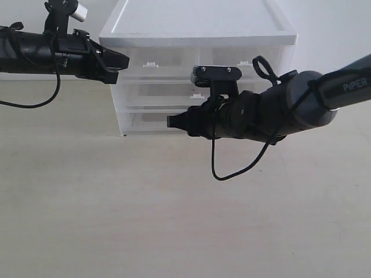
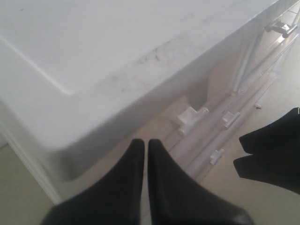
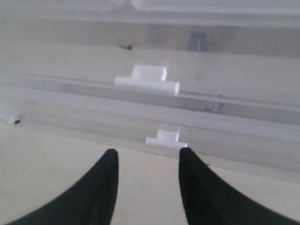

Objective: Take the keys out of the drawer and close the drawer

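The cabinet [image 1: 197,23] stands far back on the table [image 1: 116,220], the drawer [image 1: 145,123] lowest in it. The right gripper [image 1: 172,121] hangs just before that drawer; the left gripper [image 1: 124,59] sits by the cabinet's upper left corner.

the cabinet [image 1: 197,23] is smooth opaque white plastic with a scuffed matt top, the drawer [image 1: 145,123] translucent frosted plastic, the table [image 1: 116,208] pale and matt, the right gripper [image 3: 147,151] smooth matt black.

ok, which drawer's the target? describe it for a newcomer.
Find the white cabinet. The drawer is its lowest tier: full-width, translucent, with a small tab handle. The alike wide drawer sits one tier higher, and the top tier is split in two.
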Controlling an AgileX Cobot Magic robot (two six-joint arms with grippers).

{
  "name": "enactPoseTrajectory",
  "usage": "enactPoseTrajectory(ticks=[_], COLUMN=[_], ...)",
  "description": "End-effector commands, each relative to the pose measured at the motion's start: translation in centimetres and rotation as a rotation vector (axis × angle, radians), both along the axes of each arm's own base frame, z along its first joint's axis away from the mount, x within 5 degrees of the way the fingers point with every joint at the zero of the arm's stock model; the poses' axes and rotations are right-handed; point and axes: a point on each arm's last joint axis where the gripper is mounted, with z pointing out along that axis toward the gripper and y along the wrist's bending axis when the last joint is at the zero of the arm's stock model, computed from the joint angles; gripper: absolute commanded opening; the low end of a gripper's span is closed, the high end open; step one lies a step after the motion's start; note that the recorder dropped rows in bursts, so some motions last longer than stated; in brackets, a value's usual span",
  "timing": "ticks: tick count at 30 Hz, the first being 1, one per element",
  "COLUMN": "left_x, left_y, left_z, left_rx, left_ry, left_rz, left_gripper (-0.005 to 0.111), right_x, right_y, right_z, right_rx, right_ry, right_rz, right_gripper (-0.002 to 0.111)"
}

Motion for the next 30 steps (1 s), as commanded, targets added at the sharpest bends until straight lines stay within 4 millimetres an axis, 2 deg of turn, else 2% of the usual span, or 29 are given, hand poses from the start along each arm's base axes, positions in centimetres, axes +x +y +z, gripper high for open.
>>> enactPoseTrajectory(ticks=[1,6,10,17,23,30], left_x=[0.8,0.8,0.8,0.9,0.8,0.8], left_y=[0.8,0.8,0.8,0.8,0.8,0.8], left_z=[0.4,0.4,0.4,0.4,0.4,0.4], left_rx=[-0.021,-0.021,-0.021,-0.020,-0.021,-0.021], left_ry=[0.002,0.002,0.002,0.002,0.002,0.002], left_rz=[0.096,0.096,0.096,0.099,0.097,0.097], left_gripper=[0.004,0.004,0.004,0.004,0.004,0.004], right_x=[0.5,0.9,0.9,0.8,1.1,2.1], right_y=[0.0,0.1,0.1,0.3,0.2,1.3], right_z=[-1.3,-2.9,-3.2,-3.2,-2.9,-1.4], right_rx=[0.005,-0.017,-0.036,-0.045,-0.058,-0.038], right_ry=[0.036,0.037,0.037,0.055,0.005,-0.007], right_rz=[-0.025,-0.034,-0.018,0.003,0.000,0.034], right_gripper=[0.049,0.049,0.049,0.049,0.049,0.049])
